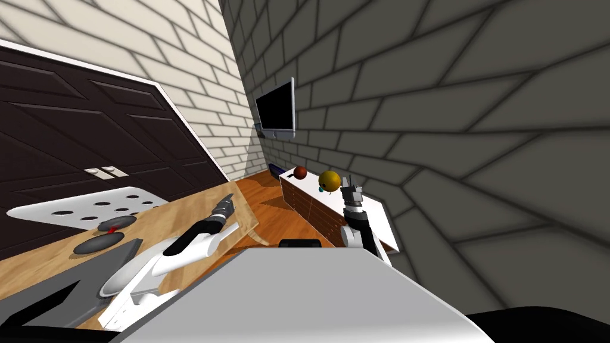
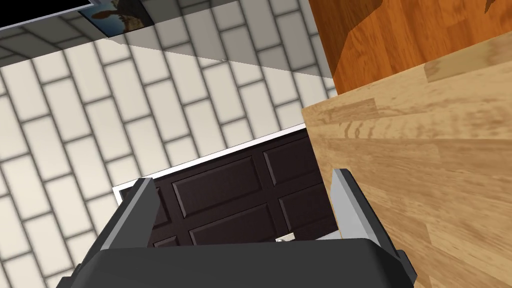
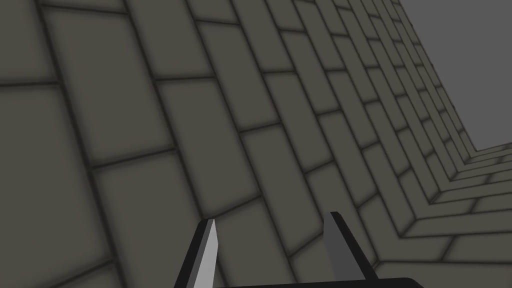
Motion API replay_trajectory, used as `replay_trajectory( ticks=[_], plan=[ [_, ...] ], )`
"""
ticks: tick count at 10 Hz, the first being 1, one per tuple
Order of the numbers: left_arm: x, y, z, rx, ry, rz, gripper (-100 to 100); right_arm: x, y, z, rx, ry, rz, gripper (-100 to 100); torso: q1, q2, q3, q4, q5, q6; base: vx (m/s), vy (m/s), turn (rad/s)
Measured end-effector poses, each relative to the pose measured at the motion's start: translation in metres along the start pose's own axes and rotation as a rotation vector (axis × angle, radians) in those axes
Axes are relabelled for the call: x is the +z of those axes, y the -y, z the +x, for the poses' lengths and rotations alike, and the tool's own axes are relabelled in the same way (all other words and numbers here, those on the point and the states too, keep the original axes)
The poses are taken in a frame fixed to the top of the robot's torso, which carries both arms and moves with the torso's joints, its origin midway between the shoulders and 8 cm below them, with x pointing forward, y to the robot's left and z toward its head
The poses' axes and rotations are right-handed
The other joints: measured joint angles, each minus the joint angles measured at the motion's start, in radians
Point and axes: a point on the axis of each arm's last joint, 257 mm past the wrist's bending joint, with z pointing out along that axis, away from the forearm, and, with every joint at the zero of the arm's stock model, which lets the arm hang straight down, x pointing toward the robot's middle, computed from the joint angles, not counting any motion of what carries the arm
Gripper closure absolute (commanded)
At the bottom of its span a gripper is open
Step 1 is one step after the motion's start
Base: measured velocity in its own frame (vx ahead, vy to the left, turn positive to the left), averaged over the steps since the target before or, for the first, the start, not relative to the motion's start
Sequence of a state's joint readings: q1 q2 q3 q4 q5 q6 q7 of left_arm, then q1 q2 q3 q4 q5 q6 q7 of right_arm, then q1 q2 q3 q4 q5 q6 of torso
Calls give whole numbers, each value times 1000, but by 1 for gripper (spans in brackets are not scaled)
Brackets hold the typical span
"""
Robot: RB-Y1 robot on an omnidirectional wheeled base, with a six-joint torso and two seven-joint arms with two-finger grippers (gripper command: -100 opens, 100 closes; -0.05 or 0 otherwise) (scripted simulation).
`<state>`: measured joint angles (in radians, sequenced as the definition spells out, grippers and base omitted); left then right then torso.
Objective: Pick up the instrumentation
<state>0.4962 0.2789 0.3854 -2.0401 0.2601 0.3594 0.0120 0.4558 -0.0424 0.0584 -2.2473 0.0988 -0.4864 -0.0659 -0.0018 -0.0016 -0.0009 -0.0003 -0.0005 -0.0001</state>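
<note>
The yellow globe (image 1: pixel 329 180) on the bench (image 1: pixel 327 196) sits just left of the nearer right claw (image 1: pixel 350 183), which is spread and empty.

Low cabinet (image 1: pixel 310 205) with white top and brown wooden drawer fronts, standing on glossy orange-brown wooden floor (image 1: pixel 268 205). On the cabinet's top: a dark red ball (image 1: pixel 300 172) toward the far end, a larger yellow-orange sphere (image 1: pixel 329 180) just nearer, and a small teal piece (image 1: pixel 321 190) at the sphere's foot. Left of the cabinet, across a strip of floor, a light wooden tabletop (image 1: pixel 179 214) with a white panel with round holes (image 1: pixel 71 209) behind it, and on the tabletop a dark round disc with a red mark (image 1: pixel 116 224), a second dark disc (image 1: pixel 98 244) and a flat grey slab (image 1: pixel 95 268).
</note>
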Motion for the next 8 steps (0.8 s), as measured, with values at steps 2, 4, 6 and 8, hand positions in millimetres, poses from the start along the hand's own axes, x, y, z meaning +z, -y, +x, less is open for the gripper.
replay_trajectory(
  ticks=[2, 4, 6, 8],
  plan=[
    [-1, -15, -9, -13, 13, -54, -100, 0, 0, 0, 0, 0, 0, 0, 1, 2, 1, 0, 0, -1, 16, -11, -43],
    [-1, -36, -26, -39, 37, -125, -100, 0, 0, 0, 0, 0, 0, 0, 1, 1, 1, 0, 0, 0, 33, -18, -88],
    [-3, -63, -43, -70, 64, -195, -100, 0, 0, 0, 0, 0, 0, 0, 1, 0, 0, 0, 0, -1, 24, -9, -23],
    [-7, -76, -49, -92, 81, -249, -100, 0, 0, 0, 0, 0, 0, 0, 1, 1, 1, 0, 0, 0, 28, -7, -76]
  ],
)
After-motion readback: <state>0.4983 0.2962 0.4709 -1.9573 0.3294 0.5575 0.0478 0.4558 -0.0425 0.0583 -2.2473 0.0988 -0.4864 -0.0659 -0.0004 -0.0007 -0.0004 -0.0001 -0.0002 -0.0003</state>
